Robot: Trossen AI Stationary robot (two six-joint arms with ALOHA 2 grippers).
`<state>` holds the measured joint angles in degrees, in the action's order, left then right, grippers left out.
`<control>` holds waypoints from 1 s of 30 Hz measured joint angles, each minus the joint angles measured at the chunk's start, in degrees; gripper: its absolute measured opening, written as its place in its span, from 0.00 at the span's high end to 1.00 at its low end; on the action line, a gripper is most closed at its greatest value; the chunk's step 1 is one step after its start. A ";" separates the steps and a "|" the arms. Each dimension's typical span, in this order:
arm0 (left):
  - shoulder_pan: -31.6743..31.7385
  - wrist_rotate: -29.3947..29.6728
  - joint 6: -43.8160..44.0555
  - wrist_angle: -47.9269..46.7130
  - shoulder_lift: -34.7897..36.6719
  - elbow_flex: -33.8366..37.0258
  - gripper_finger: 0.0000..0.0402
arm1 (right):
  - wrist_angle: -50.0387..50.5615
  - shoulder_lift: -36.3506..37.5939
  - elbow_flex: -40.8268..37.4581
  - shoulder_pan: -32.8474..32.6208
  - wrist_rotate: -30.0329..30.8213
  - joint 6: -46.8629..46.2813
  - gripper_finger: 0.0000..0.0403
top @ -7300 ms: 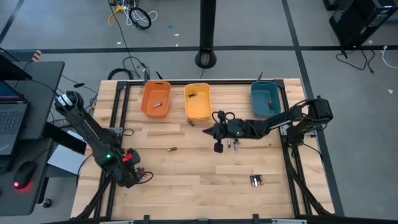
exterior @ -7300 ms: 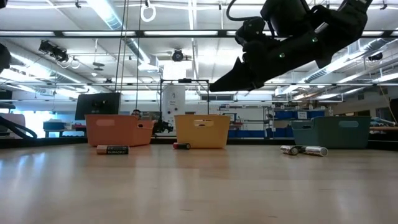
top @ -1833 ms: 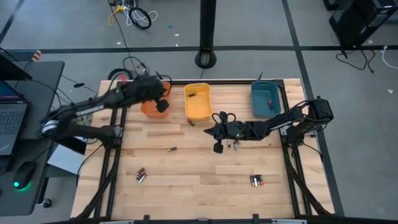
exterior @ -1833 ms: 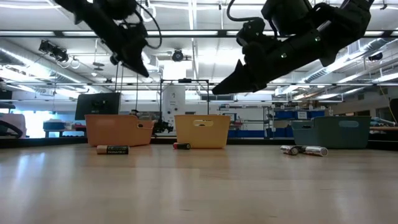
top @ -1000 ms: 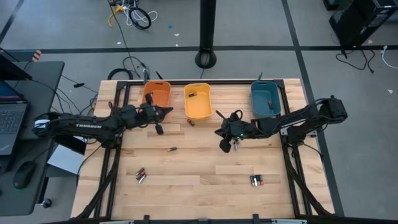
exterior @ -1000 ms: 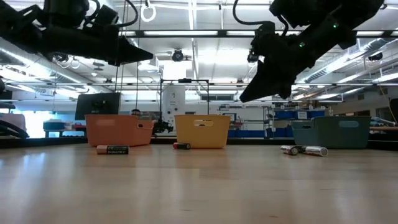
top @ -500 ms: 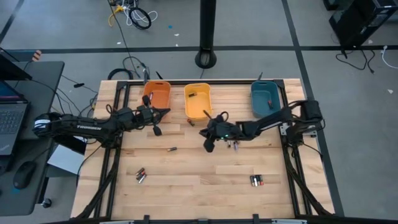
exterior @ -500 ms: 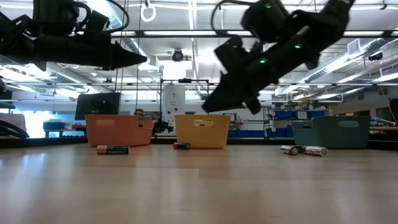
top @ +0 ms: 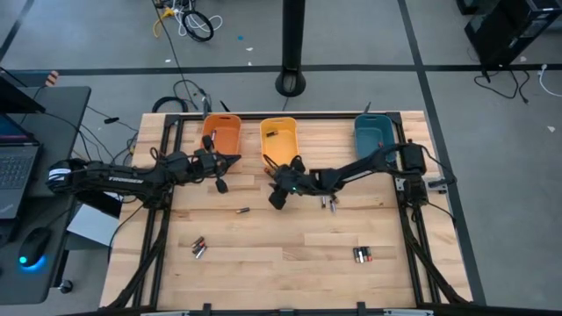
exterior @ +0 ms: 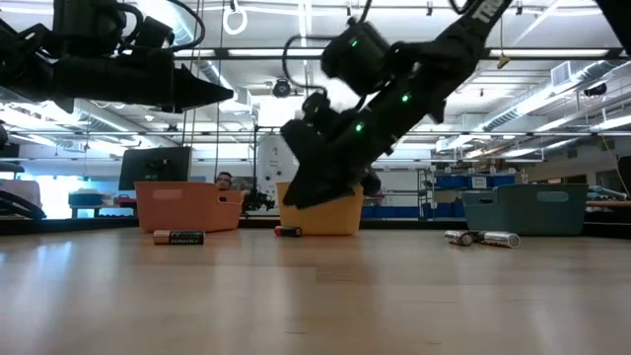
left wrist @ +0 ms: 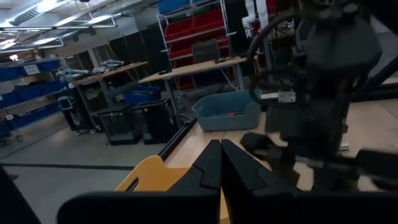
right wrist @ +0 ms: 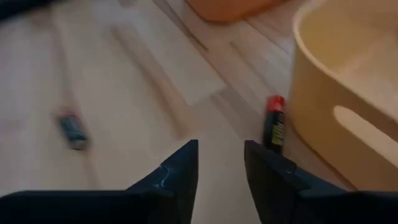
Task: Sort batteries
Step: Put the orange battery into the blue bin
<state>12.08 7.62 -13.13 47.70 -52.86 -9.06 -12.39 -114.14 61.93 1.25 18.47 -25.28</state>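
Batteries lie scattered on the wooden table: one (top: 269, 173) beside the yellow bin (top: 290, 161), one (top: 241, 211) mid-table, three near left, a group (top: 363, 254) near right, and some (top: 329, 203) under my right arm. My right gripper (top: 276, 198) is open and tipped downward over the table in front of the yellow bin. In its wrist view the red-ended battery (right wrist: 273, 126) lies just beyond its fingers (right wrist: 180, 168), against the bin wall. My left gripper (top: 234, 159) is shut, holds nothing and hovers level beside the orange bin (top: 207, 149).
The orange bin, the yellow bin and a teal bin (top: 362, 149) stand in a row along the far edge, each with a battery inside. A black frame (top: 162, 189) borders the table. In the low view a long battery (exterior: 178, 237) lies in front of the orange bin.
My right gripper has swung toward the table's left edge, from above the batteries right of centre to the front of the yellow bin, and has tipped lower toward the table. The battery in the orange bin has moved.
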 joint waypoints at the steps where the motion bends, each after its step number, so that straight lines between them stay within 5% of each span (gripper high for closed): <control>1: 0.00 0.00 0.00 -0.15 0.00 0.00 0.98 | 0.48 -0.57 0.56 0.43 0.36 0.04 0.62; 13: -0.07 -0.07 -0.46 -2.79 -0.02 0.00 0.98 | 0.43 -3.03 1.88 3.57 2.69 2.76 0.54; 30: -0.09 -0.09 -0.39 -2.54 -0.04 -0.02 0.98 | -4.90 -8.45 1.99 4.19 1.43 2.76 0.63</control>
<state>11.99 7.53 -13.52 45.16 -52.90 -9.08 -17.30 -122.58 63.92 5.43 19.90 -22.52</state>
